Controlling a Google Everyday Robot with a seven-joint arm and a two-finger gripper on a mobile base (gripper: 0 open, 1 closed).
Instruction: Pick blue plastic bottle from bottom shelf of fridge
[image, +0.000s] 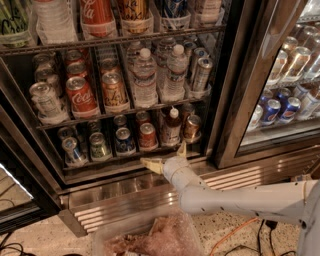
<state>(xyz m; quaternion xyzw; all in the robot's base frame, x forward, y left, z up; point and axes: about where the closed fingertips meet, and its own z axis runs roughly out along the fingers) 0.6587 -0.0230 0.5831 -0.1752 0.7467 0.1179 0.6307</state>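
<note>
The blue plastic bottle, small and dark-bodied with a white cap, stands upright on the bottom shelf of the fridge, between a red can and a bronze can. My gripper is open just in front of the shelf's steel edge, slightly below and left of the bottle. One finger points left and the other points up toward the bottle's base. It holds nothing.
Several cans fill the bottom shelf left of the bottle. Larger clear water bottles stand on the rack above. A neighbouring cooler with blue cans is at the right. A clear plastic bin and cables lie on the floor.
</note>
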